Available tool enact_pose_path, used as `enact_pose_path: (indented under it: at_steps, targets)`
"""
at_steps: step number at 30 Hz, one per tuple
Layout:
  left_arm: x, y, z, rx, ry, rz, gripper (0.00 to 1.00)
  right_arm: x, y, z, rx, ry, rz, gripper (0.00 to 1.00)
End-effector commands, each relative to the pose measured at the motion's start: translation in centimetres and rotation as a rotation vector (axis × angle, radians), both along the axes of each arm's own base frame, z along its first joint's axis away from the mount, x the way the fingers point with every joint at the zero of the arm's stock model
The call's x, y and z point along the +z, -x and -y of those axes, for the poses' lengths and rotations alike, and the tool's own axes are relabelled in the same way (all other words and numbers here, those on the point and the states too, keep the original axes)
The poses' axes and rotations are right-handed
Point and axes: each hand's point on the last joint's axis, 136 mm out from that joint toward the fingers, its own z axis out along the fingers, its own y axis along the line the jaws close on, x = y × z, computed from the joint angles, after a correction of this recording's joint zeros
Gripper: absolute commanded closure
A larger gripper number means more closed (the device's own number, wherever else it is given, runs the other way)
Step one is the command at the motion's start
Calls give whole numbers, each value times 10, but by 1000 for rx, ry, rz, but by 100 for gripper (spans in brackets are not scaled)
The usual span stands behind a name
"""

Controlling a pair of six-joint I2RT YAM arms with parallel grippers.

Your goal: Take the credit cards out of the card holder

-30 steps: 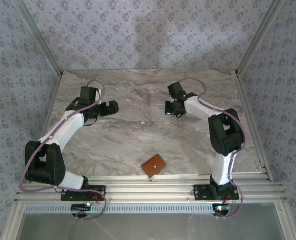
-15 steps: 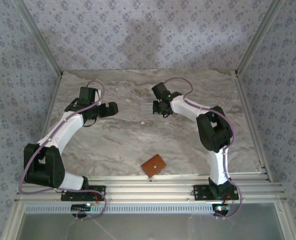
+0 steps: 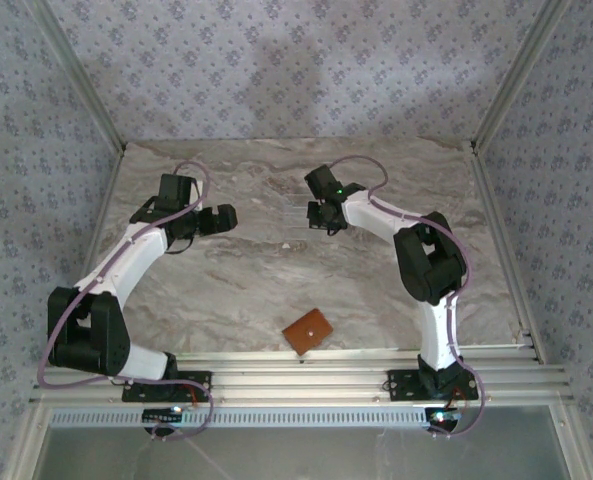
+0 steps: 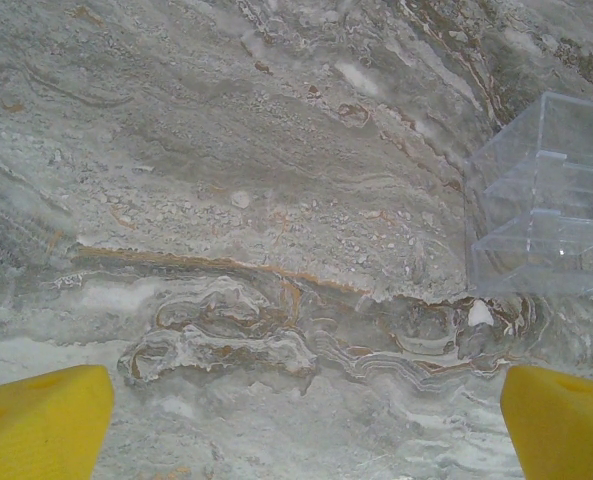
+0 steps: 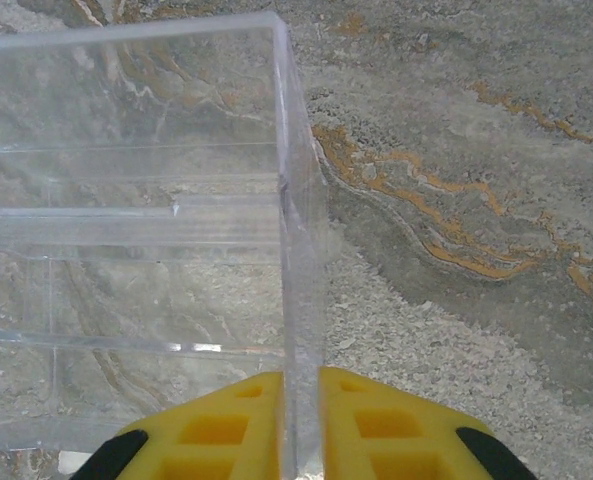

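Card holder (image 3: 307, 329) lies well before clear stand (image 5: 136, 230).

The left wrist view's edge cuts off the clear stand (image 4: 541, 210).

The table (image 4: 226, 150) looks like grey marble with rusty veins (smooth, with little sheen). The clear stand (image 5: 126, 200) is glossy transparent plastic. The right gripper's fingers (image 5: 216, 430) are matt yellow plastic, and the card holder (image 3: 307, 329) looks like brown leather.
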Motion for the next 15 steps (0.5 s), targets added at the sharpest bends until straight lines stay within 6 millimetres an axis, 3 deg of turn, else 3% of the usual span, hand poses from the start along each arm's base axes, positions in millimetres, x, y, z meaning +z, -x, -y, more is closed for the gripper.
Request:
enact_pose_path:
  at_steps: [1, 6, 8, 10, 15]
  targets:
    - [18, -2, 4, -17, 18, 30, 0, 20, 1, 10, -15, 33, 18, 80]
    - [28, 1, -1, 17, 9, 13, 1, 39, 16, 15, -22, 17, 13, 70]
    - [32, 3, -1, 13, 13, -5, 1, 45, 30, 17, -27, -2, -3, 56]
    - [35, 5, -2, 10, 6, -20, 1, 50, 46, 15, -52, -53, -28, 47]
    - [45, 10, -1, -3, 8, -43, 1, 54, 91, 11, -177, -159, -156, 37]
